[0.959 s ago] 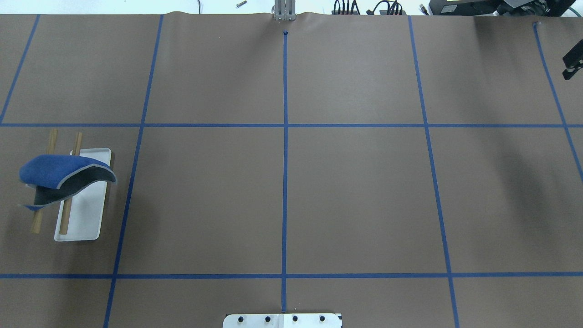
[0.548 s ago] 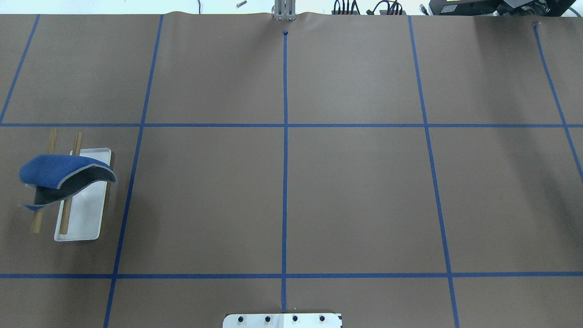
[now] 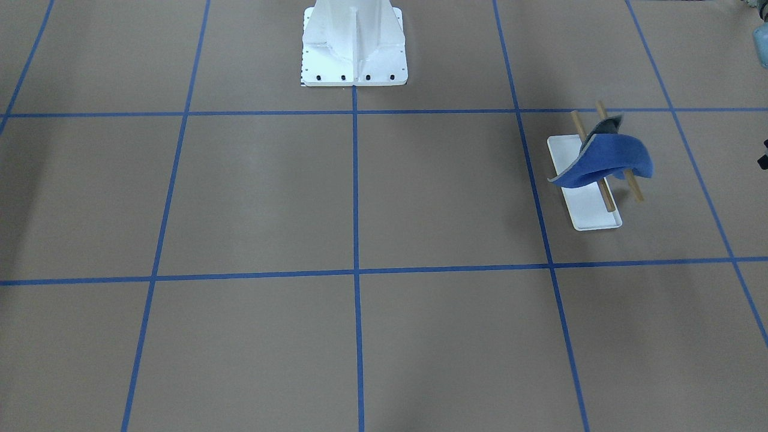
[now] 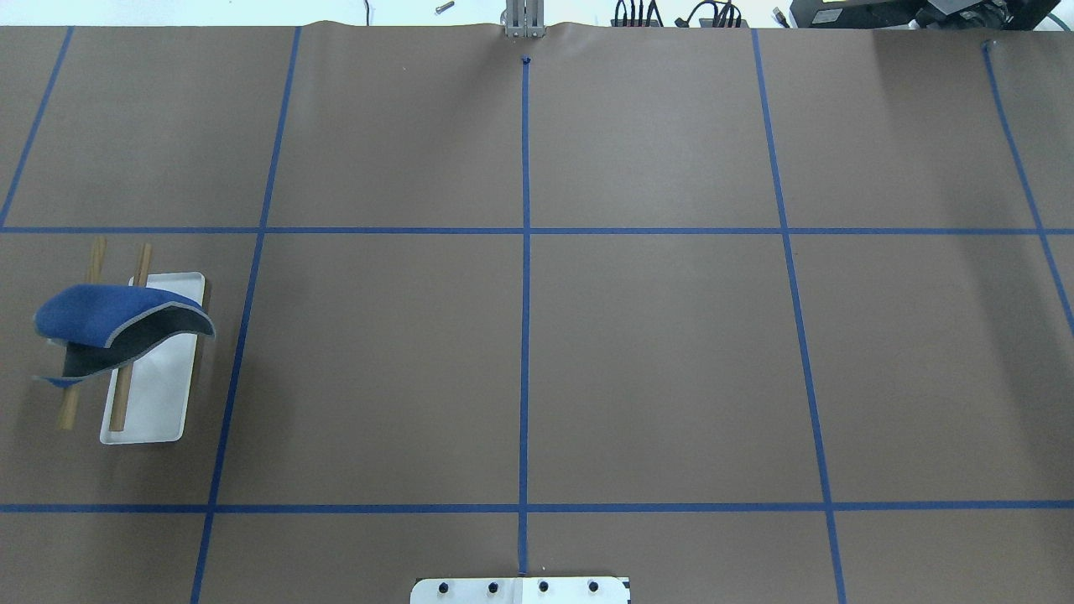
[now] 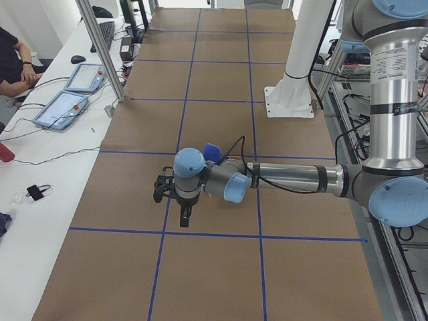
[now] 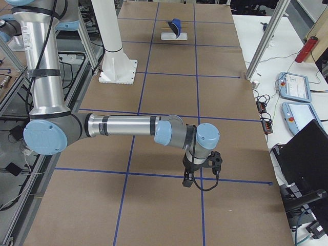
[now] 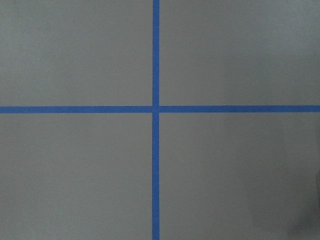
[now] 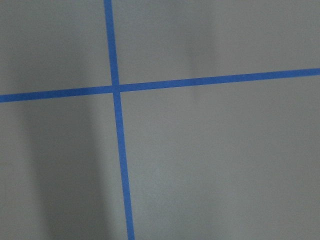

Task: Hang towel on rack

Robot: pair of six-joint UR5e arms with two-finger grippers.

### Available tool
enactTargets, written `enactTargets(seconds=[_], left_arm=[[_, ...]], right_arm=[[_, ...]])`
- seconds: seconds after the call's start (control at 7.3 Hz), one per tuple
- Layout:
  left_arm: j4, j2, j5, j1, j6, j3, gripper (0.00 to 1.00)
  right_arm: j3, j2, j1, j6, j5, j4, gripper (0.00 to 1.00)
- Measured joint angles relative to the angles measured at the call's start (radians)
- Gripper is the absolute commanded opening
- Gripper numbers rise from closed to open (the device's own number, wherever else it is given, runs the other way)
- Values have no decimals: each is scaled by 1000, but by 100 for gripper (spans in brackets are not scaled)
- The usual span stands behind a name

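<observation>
The blue towel (image 4: 88,309) lies draped over the two wooden rods of the rack (image 4: 159,403), blue side up, with its grey underside curling up at one edge. It stands at the table's left side, and also shows in the front view as towel (image 3: 615,157) and rack (image 3: 591,210). My left gripper (image 5: 185,217) points down over the table near the left end, apart from the rack; I cannot tell if it is open. My right gripper (image 6: 188,182) points down near the right end, far from the towel (image 6: 176,24); I cannot tell its state. Both wrist views show only brown paper and blue tape.
The white robot pedestal (image 3: 354,48) stands at the middle of the robot's side. Aluminium posts (image 5: 100,47) (image 6: 261,46) rise at the far edge. A side bench with tablets (image 5: 67,100) and a seated person (image 5: 13,63) lies beyond it.
The dark tip of my right gripper, at the overhead view's right edge one second ago, has left that view. The towel and rack have not moved.
</observation>
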Motion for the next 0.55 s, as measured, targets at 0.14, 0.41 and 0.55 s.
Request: enactTargets(seconds=[0.14,0.41,0.55], left_arm=[[35,-11,3,-3,32,3,99],[68,-16,7,-17,90,5,99],[73,-14,7,-30,98,2,99]], right_arm=[[3,-25,6,0,1,25,100],[6,-46,10,2,2,52,100],[7,-47,11,4,3,55,100]])
